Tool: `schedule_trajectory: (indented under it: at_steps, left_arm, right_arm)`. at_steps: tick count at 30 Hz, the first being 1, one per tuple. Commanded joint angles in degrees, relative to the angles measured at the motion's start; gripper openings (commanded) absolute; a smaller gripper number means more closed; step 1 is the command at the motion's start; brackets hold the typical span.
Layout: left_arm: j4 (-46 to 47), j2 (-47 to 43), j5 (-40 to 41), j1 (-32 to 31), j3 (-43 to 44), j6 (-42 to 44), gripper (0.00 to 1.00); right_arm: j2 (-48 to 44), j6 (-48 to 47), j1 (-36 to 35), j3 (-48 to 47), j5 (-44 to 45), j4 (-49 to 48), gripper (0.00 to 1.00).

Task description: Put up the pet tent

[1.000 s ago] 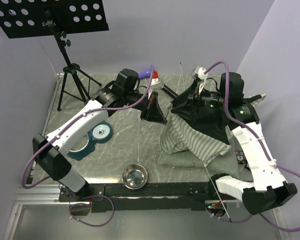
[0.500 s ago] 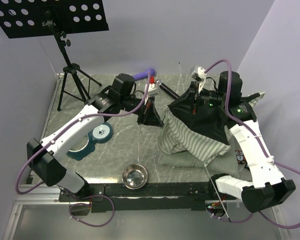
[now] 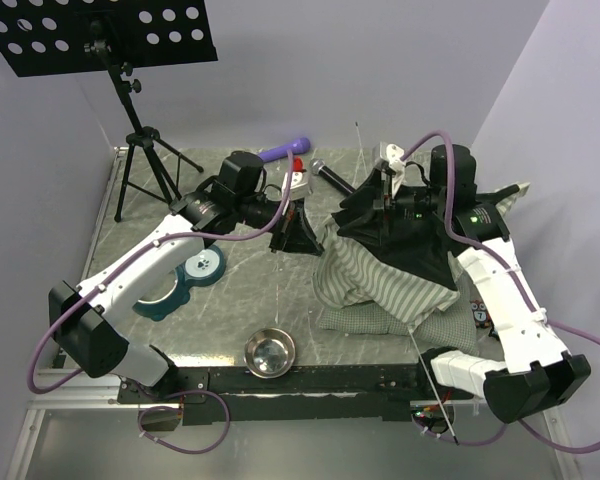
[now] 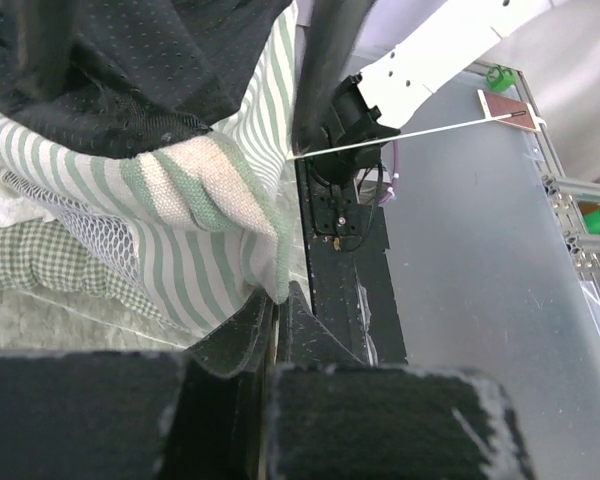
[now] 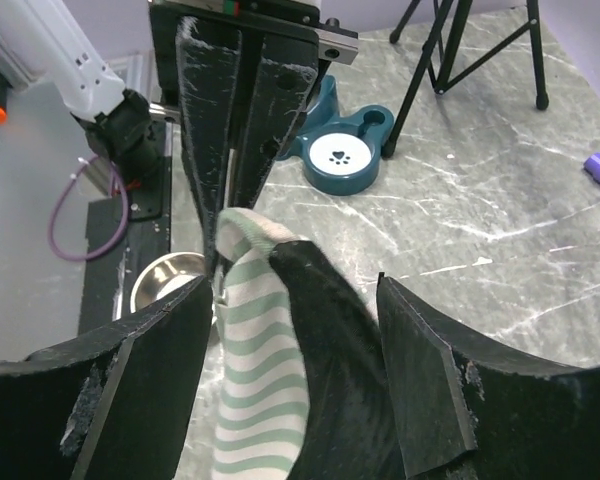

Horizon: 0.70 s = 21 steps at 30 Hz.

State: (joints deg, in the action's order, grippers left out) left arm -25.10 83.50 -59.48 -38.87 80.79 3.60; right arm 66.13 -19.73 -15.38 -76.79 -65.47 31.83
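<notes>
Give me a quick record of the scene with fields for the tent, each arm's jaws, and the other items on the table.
Tent: the pet tent, collapsed, striped fabric heaped on its checked mat, right of centre
Left gripper: jaws shut on a striped edge
Right gripper: jaws open around bunched fabric, closing but not yet holding it
Other items: steel bowl at near edge; teal bowl holder on the left; music stand at far left
</notes>
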Motion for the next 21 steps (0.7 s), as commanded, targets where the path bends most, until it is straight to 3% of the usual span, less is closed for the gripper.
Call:
schedule_trajectory:
  at_steps: [1, 4, 7, 9, 11, 13, 15, 17, 21]
  left_arm:
    - [-1.62, 0.69, -1.07, -0.59, -0.46, 3.35, 0.01]
    - [-2.41, 1.13, -0.46, -0.42, 0.24, 3.87, 0.01]
    - [-1.89, 1.48, 0.07, 0.11, 0.42, 3.00, 0.01]
    - [-1.27, 1.49, 0.33, 0.46, 0.15, 2.21, 0.01]
    - [-0.74, 1.31, 0.16, 0.46, -0.46, 1.86, 0.11]
    - [-0.21, 0.70, -0.19, 0.46, -1.86, 1.59, 0.29]
    - [1.71, -0.53, -1.15, 1.08, -4.93, 0.72, 0.41]
    - [6.44, -2.63, -2.47, 2.04, -8.79, -2.17, 0.46]
    - [21.54, -7.12, -4.41, 4.15, -16.97, -9.12, 0.45]
  right_arm:
    - [1.72, -4.97, -1.14, -0.90, -0.09, -1.25, 0.72]
    - [2.78, -5.76, -2.20, -1.78, -0.27, -0.29, 0.57]
    - [2.60, -5.94, -3.08, -2.39, -0.18, 0.60, 0.27]
    - [2.25, -3.92, -3.08, -2.48, -0.18, -0.54, 0.00]
    - [1.29, -3.04, -3.08, -2.57, -0.01, -1.59, 0.00]
    - [0.85, -2.51, -2.99, -2.66, -0.09, -2.04, 0.00]
    - [0.76, -3.47, -2.99, -3.18, -0.36, -0.82, 0.00]
    - [0.76, -4.18, -2.99, -3.54, -0.79, 0.50, 0.00]
    - [0.32, -4.53, -2.99, -3.71, -1.15, 1.47, 0.00]
